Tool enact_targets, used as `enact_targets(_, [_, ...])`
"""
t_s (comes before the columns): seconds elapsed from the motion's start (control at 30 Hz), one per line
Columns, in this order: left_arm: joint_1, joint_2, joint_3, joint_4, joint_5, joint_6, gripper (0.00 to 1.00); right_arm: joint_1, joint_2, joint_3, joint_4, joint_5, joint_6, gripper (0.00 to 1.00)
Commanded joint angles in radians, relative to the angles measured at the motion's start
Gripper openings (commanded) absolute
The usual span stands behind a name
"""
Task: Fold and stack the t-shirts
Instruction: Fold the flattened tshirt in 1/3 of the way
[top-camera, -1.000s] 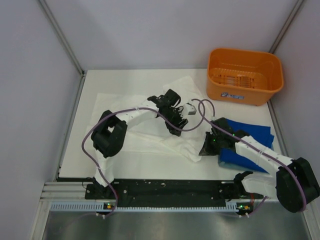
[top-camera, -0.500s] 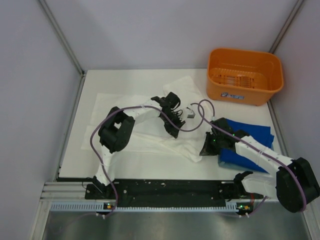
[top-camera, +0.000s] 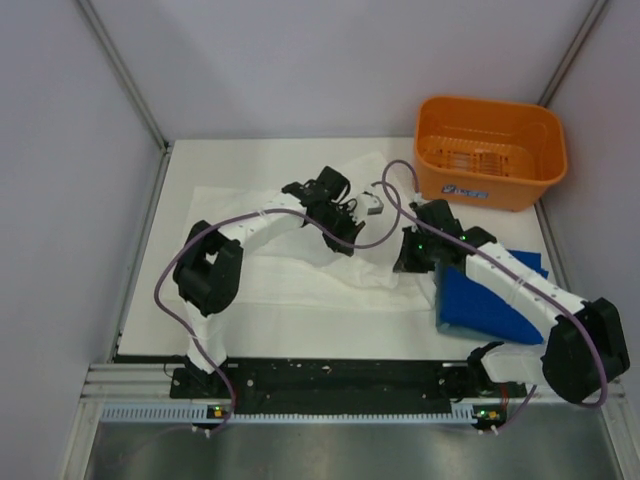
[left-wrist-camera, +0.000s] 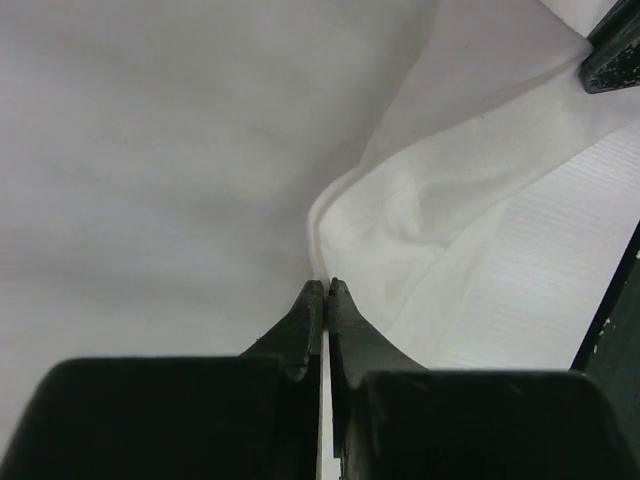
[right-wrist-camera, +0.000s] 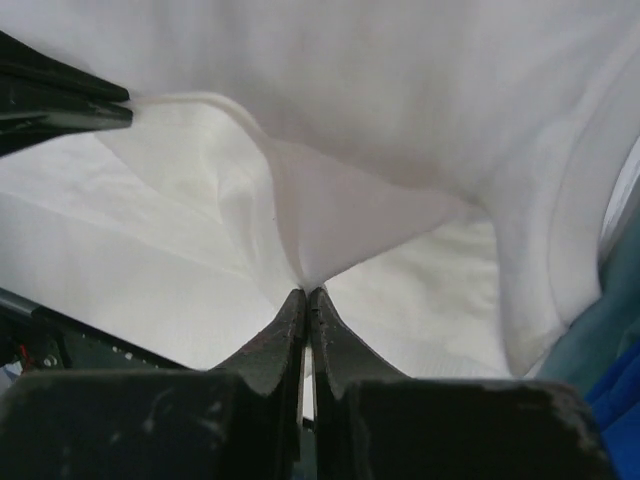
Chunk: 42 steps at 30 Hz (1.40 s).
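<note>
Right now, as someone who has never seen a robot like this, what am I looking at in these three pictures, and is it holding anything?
These are two robot arms bolted side by side at the near edge of a white table. The wide picture comes from a fixed camera above and behind them. The other two come from a small camera on each wrist, so the dark fingers at the bottom of those pictures are that arm's own. On the table lie a white t-shirt, a blue t-shirt to the right of it, and an orange basket at the far right corner. The left gripper and the right gripper are both shut, each pinching a bit of the white t-shirt's cloth. The blue t-shirt is not held.
</note>
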<state>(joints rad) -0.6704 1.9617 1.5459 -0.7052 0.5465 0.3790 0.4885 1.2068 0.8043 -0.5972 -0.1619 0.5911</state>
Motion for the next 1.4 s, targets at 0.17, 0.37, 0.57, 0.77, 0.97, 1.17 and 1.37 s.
enact_targets(0.17, [0.126,-0.075,-0.095,0.289,-0.146,-0.262,0.00,-0.024,0.289,0.302,0.137,0.189,-0.396,0.00])
enact_targets(0.37, [0.127,-0.035,-0.135,0.377,-0.192,-0.290,0.00,-0.027,0.422,0.352,0.235,0.262,-0.548,0.00])
enact_targets(0.57, [0.127,-0.058,-0.208,0.507,-0.293,-0.310,0.00,-0.047,0.470,0.352,0.307,0.230,-0.554,0.00])
enact_targets(0.77, [0.126,-0.020,-0.204,0.483,-0.327,-0.339,0.00,-0.068,0.551,0.417,0.310,0.226,-0.511,0.19])
enact_targets(0.97, [0.135,0.009,-0.187,0.458,-0.421,-0.411,0.00,-0.111,0.533,0.492,0.173,0.261,-0.380,0.39])
enact_targets(1.17, [0.144,-0.027,-0.205,0.463,-0.504,-0.495,0.00,-0.084,0.335,0.302,0.065,0.191,-0.277,0.45])
enact_targets(1.37, [0.146,-0.066,-0.233,0.506,-0.505,-0.477,0.00,-0.045,0.316,0.112,0.054,0.101,-0.100,0.17])
